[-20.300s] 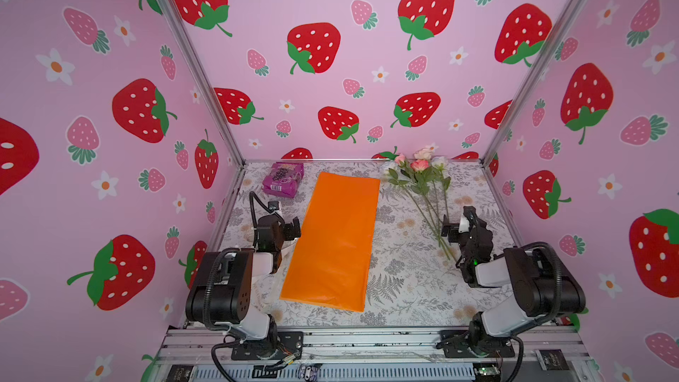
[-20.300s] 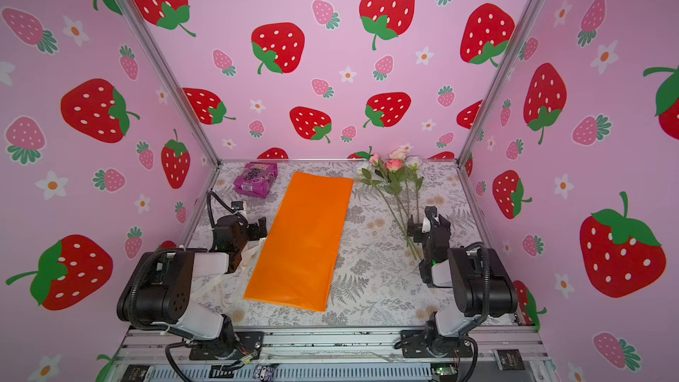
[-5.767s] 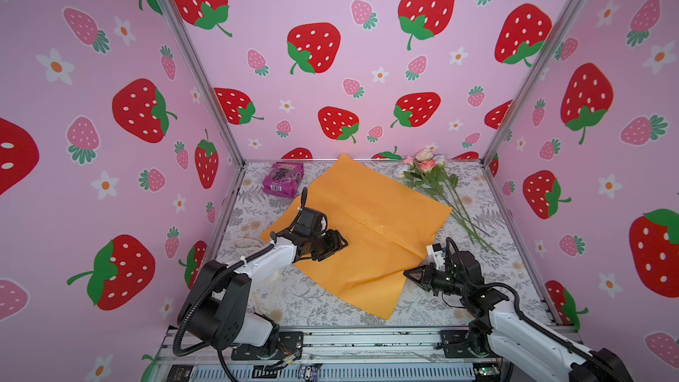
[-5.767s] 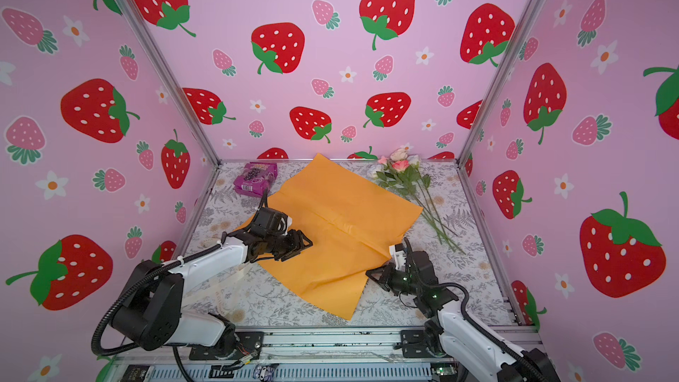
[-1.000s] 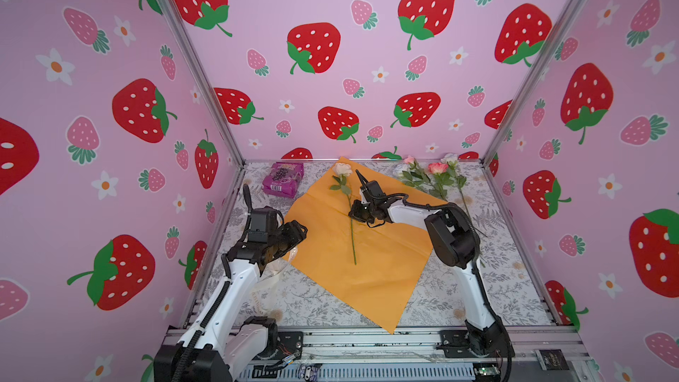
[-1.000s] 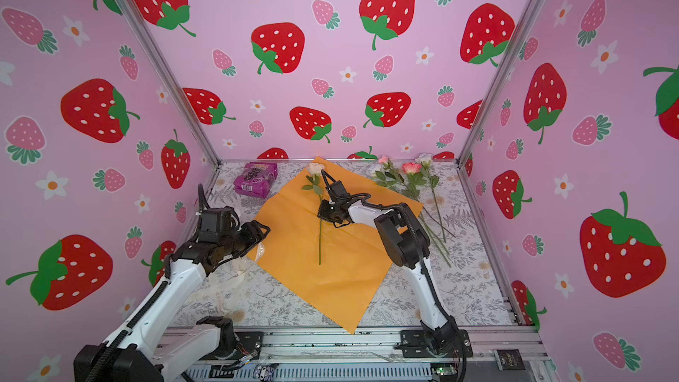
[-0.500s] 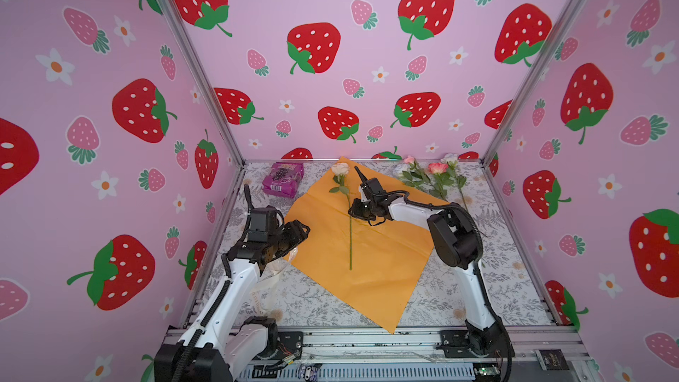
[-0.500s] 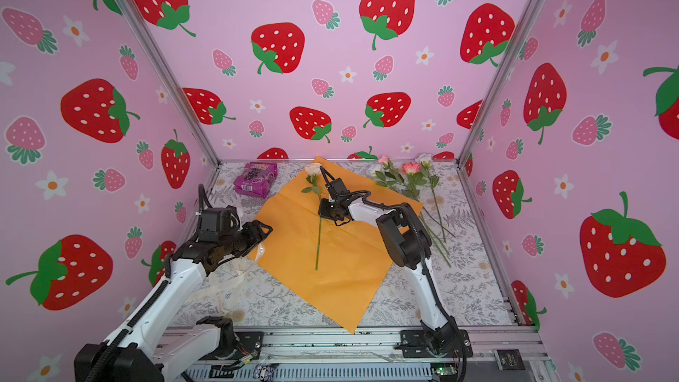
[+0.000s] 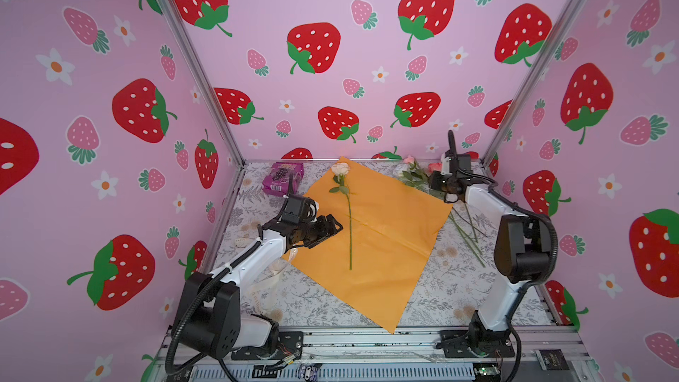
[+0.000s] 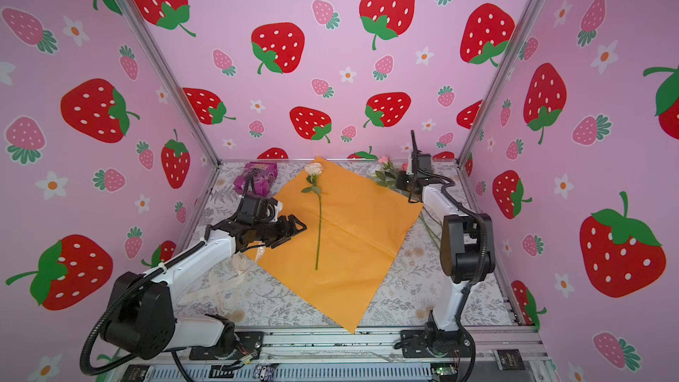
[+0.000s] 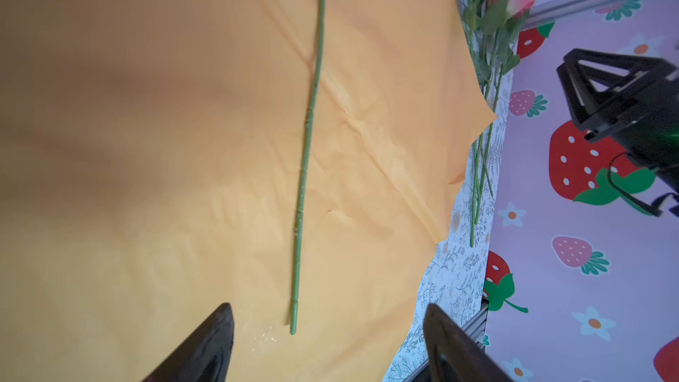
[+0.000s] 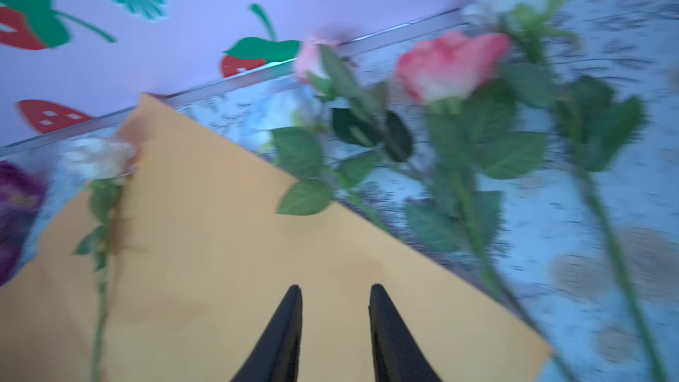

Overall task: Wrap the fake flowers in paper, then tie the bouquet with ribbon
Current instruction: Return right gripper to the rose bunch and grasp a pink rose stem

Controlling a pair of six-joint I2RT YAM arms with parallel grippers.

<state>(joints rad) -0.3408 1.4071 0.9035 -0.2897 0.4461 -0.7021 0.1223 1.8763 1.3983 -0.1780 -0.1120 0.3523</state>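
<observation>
1. Top views both show a table (image 9: pixel 459 277) covered in grey-white leaf print. It is boxed in by pink walls (image 9: pixel 330 49) printed with strawberries and daisies. Metal posts (image 9: pixel 191 64) stand in the far corners and a metal rail (image 9: pixel 367 339) runs along the near edge.
2. Orange paper (image 9: pixel 389 222) lies flat mid-table, turned like a diamond and creased across the middle. One corner is at the far wall and one is by the rail.
3. White rose (image 9: pixel 340 169) lies on the paper's left part, head far, stem running straight toward the near side.
4. Other roses (image 9: pixel 415 174), pink and white, lie on the table far right. Their stems run along the paper's right edge.
5. Left claw (image 9: pixel 336 227) is low over the paper's left side, just left of the white rose's stem. Left wrist view shows it spread wide (image 11: pixel 327 305) with nothing between the jaws.
6. Right claw (image 12: pixel 335 288) is far right by the roses, over the paper's far-right edge. Its view is blurred, but the jaws stand apart and empty.
7. Purple packet (image 9: pixel 283 177) sits far left by the wall.
8. Cream ribbon (image 10: pixel 224 284) lies near left on the table, under the left arm.
</observation>
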